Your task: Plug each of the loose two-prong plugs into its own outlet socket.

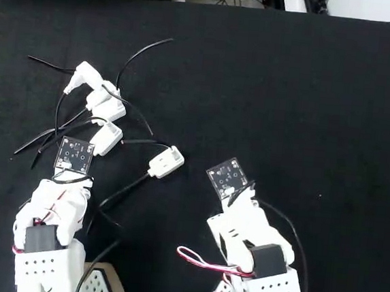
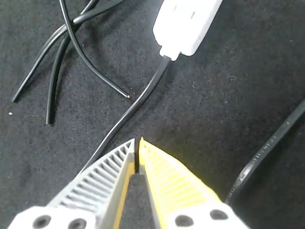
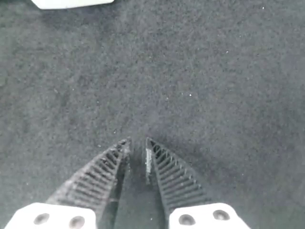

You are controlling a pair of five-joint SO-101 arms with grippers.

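The left gripper (image 2: 138,144) holds its fingers pressed together over a black cable (image 2: 142,98), the right gripper's (image 3: 137,143) almost touch, and a white outlet socket lies on the table (image 1: 309,94) between both arms.

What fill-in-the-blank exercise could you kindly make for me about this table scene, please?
1. The outlet socket lying between the two arms has a ____ body and a black cord.
2. On the left gripper, one of the fingers is grey; the other is ____.
3. The right gripper is over bare cloth and holds ____.
Missing words: white; yellow; nothing.
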